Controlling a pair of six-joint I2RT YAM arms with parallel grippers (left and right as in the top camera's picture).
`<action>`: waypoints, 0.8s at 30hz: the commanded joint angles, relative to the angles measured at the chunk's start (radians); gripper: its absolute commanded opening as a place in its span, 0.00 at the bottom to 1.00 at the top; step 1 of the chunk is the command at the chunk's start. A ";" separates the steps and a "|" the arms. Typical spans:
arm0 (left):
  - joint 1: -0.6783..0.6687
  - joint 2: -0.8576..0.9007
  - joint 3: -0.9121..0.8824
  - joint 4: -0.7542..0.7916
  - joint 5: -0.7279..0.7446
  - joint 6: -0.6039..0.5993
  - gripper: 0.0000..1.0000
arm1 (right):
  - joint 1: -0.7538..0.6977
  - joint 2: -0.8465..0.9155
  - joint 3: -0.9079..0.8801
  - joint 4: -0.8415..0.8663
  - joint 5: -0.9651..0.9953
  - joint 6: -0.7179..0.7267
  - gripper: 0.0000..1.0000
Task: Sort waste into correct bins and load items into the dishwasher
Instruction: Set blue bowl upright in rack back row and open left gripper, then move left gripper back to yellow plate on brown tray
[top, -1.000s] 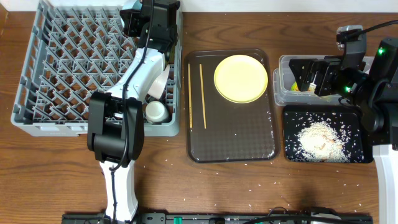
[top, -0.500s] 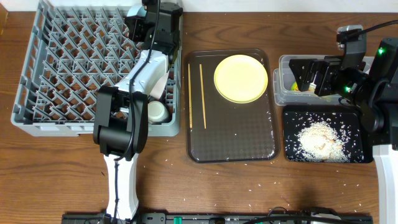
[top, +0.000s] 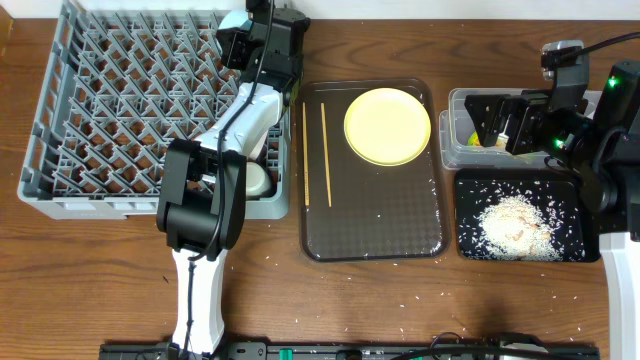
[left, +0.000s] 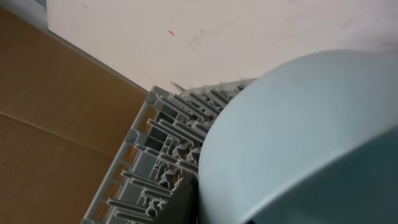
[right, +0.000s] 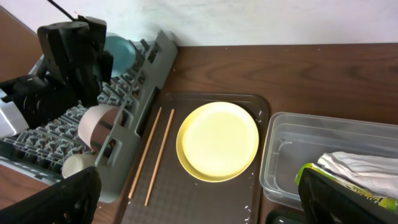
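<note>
My left gripper (top: 262, 38) is over the back right corner of the grey dish rack (top: 100, 120), shut on the light blue bowl (left: 298, 124), which it holds on edge above the pegs (right: 121, 50). A white bowl (right: 96, 124) and a pale cup (top: 255, 180) sit in the rack's right side. The yellow plate (top: 388, 125) and two chopsticks (top: 325, 150) lie on the brown tray (top: 370, 215). My right gripper (top: 487, 125) is open and empty above the clear tub (top: 455, 150), which holds the white wrapper (right: 360, 165) and the green packet (right: 339, 182).
The black tray (top: 470, 190) at the front right holds a pile of rice (top: 515, 225). Loose grains are scattered on the brown tray and on the wooden table in front of it. A white wall stands behind the rack.
My left arm has moved right along the back of the rack toward its right corner, with the bowl. The right arm has not moved.
</note>
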 joint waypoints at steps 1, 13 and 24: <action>-0.005 0.013 -0.005 -0.036 0.013 -0.014 0.11 | -0.005 0.000 0.008 0.000 0.003 -0.013 0.99; -0.101 0.013 -0.004 -0.203 0.117 -0.062 0.43 | -0.005 0.000 0.008 0.000 0.003 -0.013 0.99; -0.097 -0.015 0.006 -0.269 0.306 -0.080 0.68 | -0.005 0.000 0.008 0.000 0.003 -0.013 0.99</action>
